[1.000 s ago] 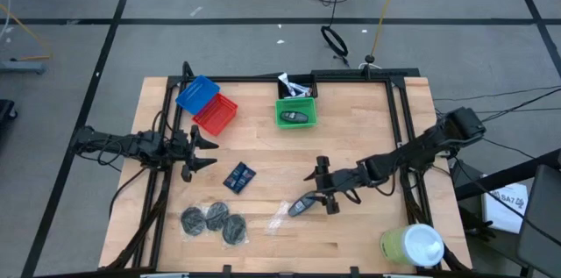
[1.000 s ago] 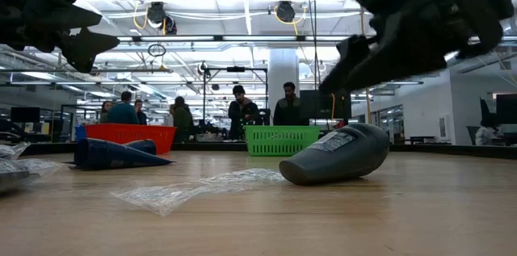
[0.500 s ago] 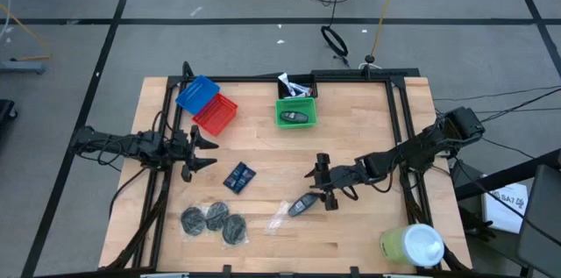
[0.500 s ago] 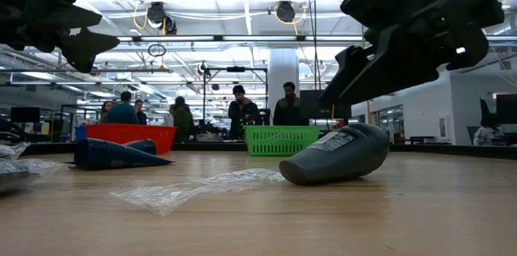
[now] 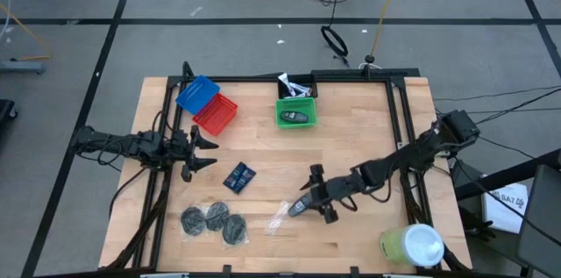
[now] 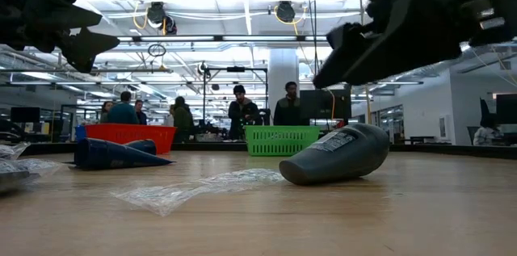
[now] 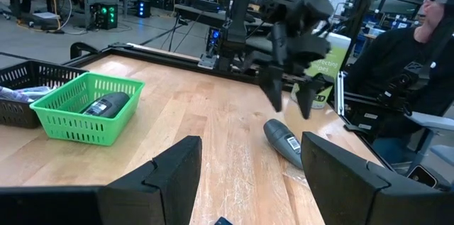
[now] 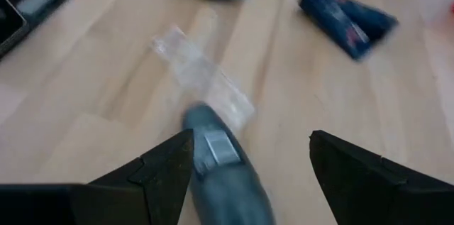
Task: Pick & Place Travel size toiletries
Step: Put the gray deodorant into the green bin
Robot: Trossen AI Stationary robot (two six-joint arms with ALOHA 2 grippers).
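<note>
The right gripper (image 5: 313, 196) hangs with its fingers spread just above the dark grey oval piece (image 5: 301, 206), which lies on the desk (image 5: 368, 120) touching a clear wrapper scrap (image 5: 279, 217). A second oval piece already sits in the green basket (image 5: 295, 110). Risk: the rounded body could squirt out sideways if the fingers close off-centre, or the scrap could get pinched along with it. The left gripper (image 5: 203, 151), also spread, waits near the desk's left edge

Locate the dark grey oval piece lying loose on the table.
In the high view, the dark grey oval piece lies right of centre, beside the clear plastic wrapper scrap, directly under the open right pincer.
</note>
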